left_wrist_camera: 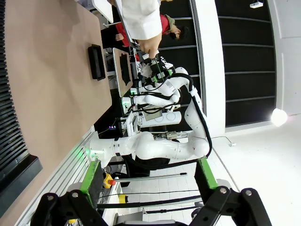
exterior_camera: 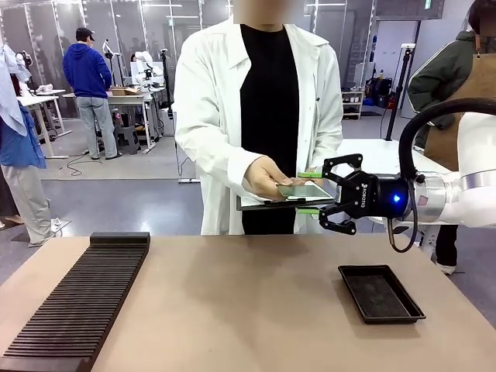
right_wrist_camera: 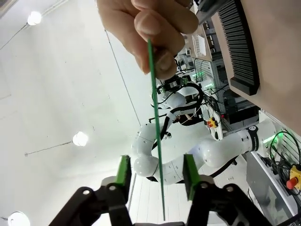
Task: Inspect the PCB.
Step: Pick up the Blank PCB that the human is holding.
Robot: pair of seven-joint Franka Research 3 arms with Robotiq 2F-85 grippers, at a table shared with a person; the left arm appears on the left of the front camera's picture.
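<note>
The circuit board (exterior_camera: 304,191), thin, flat and green, lies in the person's hand (exterior_camera: 267,178), between the fingers of the right gripper (exterior_camera: 310,192). The right wrist view shows it edge-on, with a gap to each green pad (right_wrist_camera: 123,174): narrowed, not gripping. The left gripper (left_wrist_camera: 148,176) stands wide, empty.

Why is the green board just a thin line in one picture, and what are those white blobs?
Right wrist view: the PCB is seen edge-on; ceiling lamps flare white. Left wrist view: another lamp glares. Front view: even light, sharp.
</note>
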